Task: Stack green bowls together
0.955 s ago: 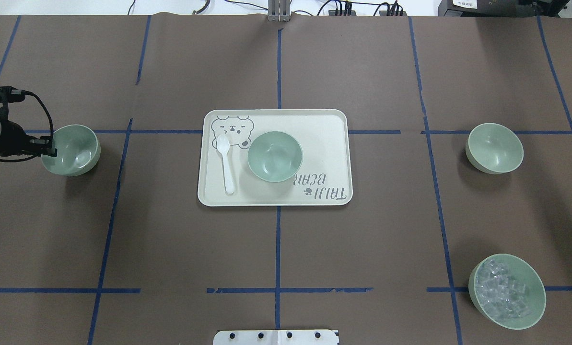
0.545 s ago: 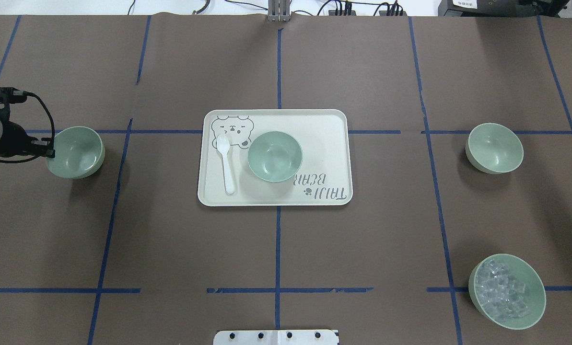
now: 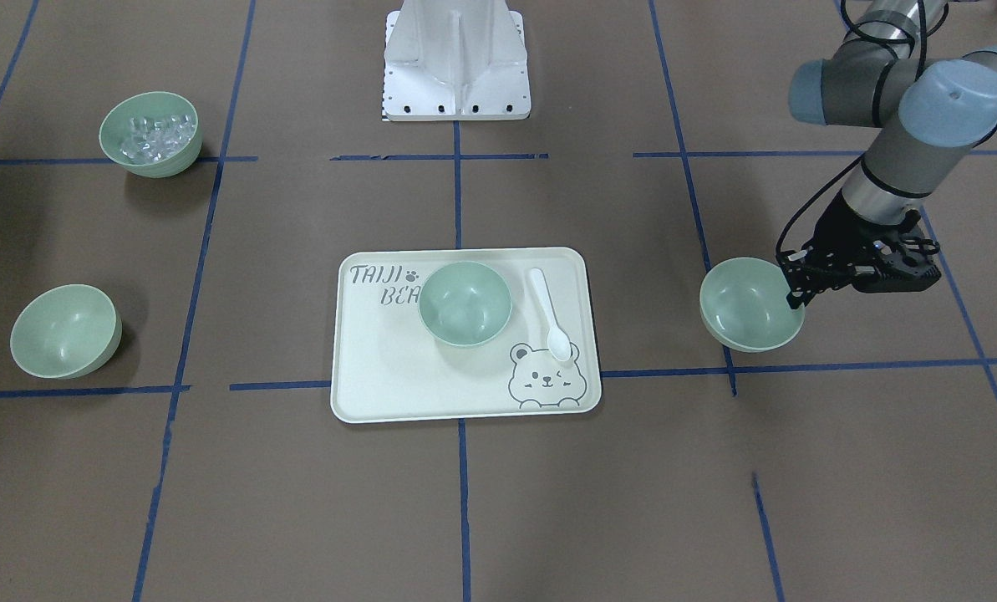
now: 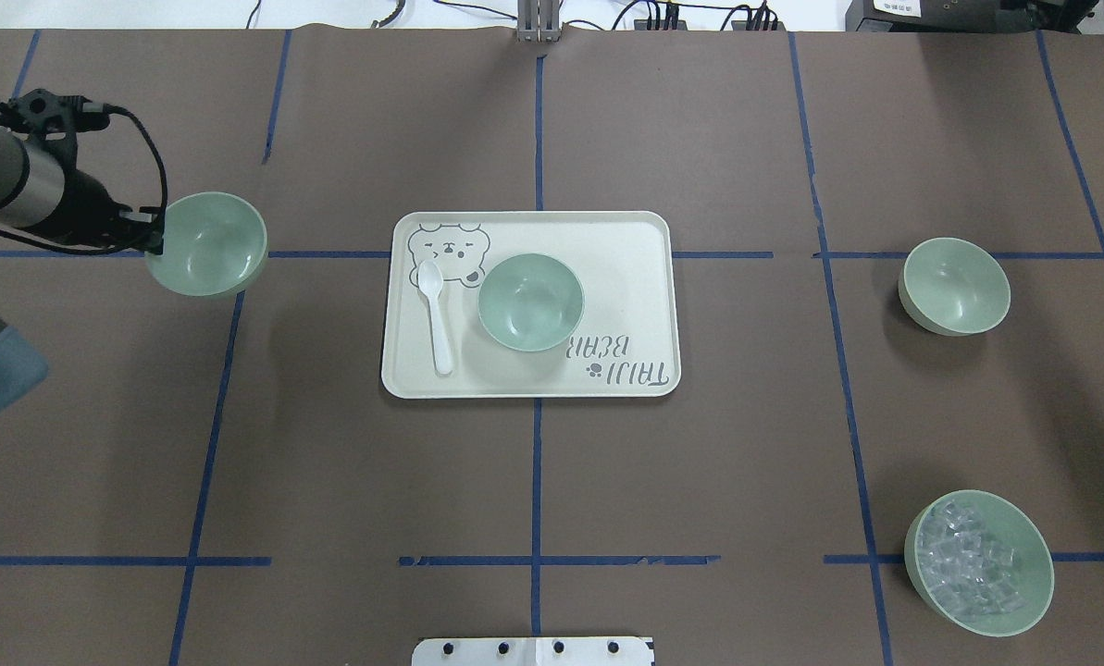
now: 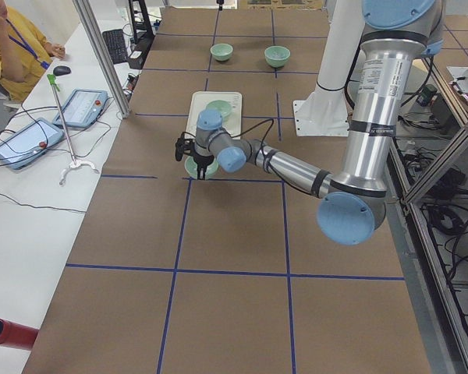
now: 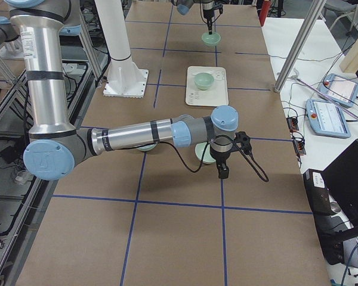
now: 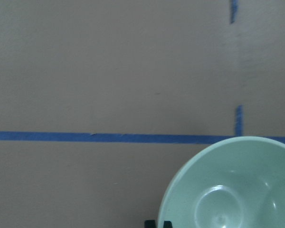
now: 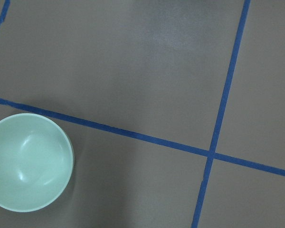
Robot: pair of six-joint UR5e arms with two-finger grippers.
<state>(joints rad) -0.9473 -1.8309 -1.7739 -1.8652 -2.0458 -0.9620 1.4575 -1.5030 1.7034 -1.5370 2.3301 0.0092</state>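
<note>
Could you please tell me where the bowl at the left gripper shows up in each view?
Front-facing: the bowl is right of centre, right of the tray.
Overhead: upper left, left of the tray.
Exterior left: centre, partly hidden, nearer than the tray.
Exterior right: top centre, beyond the tray.
Left wrist: bottom right.
Right wrist: not in it; that is another bowl.
Shared landmark: the tray.
</note>
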